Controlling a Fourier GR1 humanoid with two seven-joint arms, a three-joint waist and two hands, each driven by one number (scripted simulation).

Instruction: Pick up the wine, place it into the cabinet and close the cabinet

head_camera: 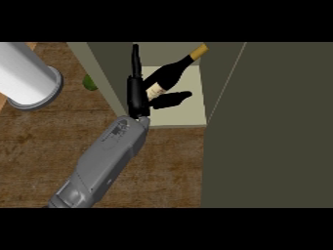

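Olive cabinet [118,73]: stands on the wood counter [39,146], open. Pale shelf floor [187,114] shows between its side walls.
Door [284,127]: large dark olive panel, swung out, covers the right part of the view.
Wine bottle [170,73]: inside the cabinet, lying on its side on the shelf floor. Dark glass. The gold-capped neck [199,50] points to the shelf's back right corner and the base to its front left. Pale label [155,91] is near the base.
Left hand [135,93]: black, at the shelf's left edge, just beside the cabinet's left wall.
Fingers [135,58]: straight and released, pointing toward the back of the shelf along the left wall, not wrapped round the bottle.
Thumb [173,98]: spread out to the right, lying in front of the bottle's base.
Contact: the bottle's base end sits in the gap between fingers and thumb. Cannot tell whether it touches the hand.
Forearm [104,156]: grey, comes in from the lower left over the counter and ends at the shelf's front edge.
White cylinder [21,73]: at the counter's far left, well apart from the cabinet.
Green item [89,83]: small, on the counter just beside the cabinet's left wall, mostly hidden, cannot identify.
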